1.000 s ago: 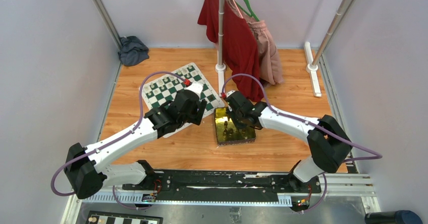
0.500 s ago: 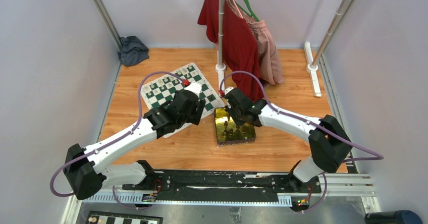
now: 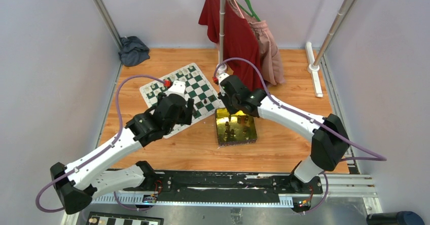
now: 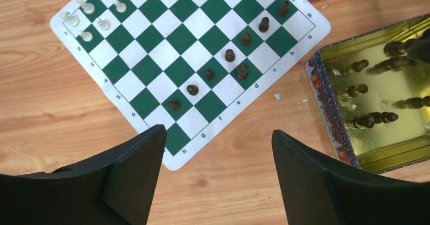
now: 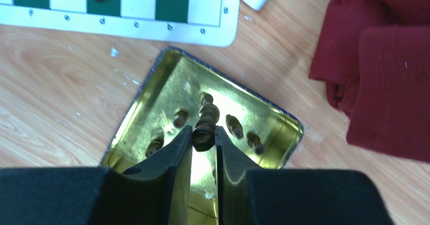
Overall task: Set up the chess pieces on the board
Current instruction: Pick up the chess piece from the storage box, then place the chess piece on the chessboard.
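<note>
On the light wooden tabletop (image 3: 284, 108), in the top external view, a flat square chessboard mat of dark green and white squares (image 3: 200, 89) is lying at an angle beyond the two arms. A square shiny gold-green metal tin (image 3: 247, 135) is sitting just beside the mat's right corner. The left gripper (image 3: 187, 114) is hovering over the mat's near edge. The right gripper (image 3: 230, 115) is hanging over the far part of the tin. A dark red garment (image 3: 236, 37) is hanging from a stand behind, and a crumpled grey cloth (image 3: 133, 50) is lying in the far left corner.

In the left wrist view, the left gripper's fingers (image 4: 137, 174) are standing wide apart with nothing between them, above the mat's near corner. Small dark brown chessmen (image 4: 229, 55) are standing in a diagonal row across the mat, with one more just beside the row. Small cream-white chessmen (image 4: 103, 24) are standing at the far left corner. More dark pieces are resting in the tin.

In the right wrist view, the right gripper's fingers (image 5: 175, 149) are clamping one dark brown turned chessman (image 5: 205, 128) by one end, over the tin's interior. It is lifted clear of the tin floor. Other dark pieces are sitting in the tin around it.
</note>
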Robot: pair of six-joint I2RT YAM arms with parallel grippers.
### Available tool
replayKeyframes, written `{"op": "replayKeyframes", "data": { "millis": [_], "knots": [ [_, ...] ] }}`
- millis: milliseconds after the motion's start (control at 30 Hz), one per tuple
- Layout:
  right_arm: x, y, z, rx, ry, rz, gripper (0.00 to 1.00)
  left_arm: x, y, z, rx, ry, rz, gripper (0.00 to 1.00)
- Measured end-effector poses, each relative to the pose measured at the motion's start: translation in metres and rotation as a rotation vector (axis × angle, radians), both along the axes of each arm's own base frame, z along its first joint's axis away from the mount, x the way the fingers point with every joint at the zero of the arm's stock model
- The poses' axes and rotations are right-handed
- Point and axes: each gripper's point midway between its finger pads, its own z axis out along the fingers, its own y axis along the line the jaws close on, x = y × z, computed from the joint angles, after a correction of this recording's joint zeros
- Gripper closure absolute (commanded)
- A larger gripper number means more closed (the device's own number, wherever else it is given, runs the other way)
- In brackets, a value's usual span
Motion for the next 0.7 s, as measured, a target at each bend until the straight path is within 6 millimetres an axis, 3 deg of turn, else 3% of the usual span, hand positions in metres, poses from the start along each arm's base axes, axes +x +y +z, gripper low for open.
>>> {"op": "replayKeyframes", "data": {
  "millis": [367, 700],
  "knots": [
    [0.008, 0.066, 0.003, 0.004, 0.008, 0.117, 1.0, -0.017, 0.029, 0.017, -0.065, -0.034, 0.106, 0.0],
    [0.004, 0.117, 0.005, 0.024, 0.015, 0.201, 1.0, -0.028, 0.046, 0.026, -0.117, -0.057, 0.164, 0.0]
  ]
}}
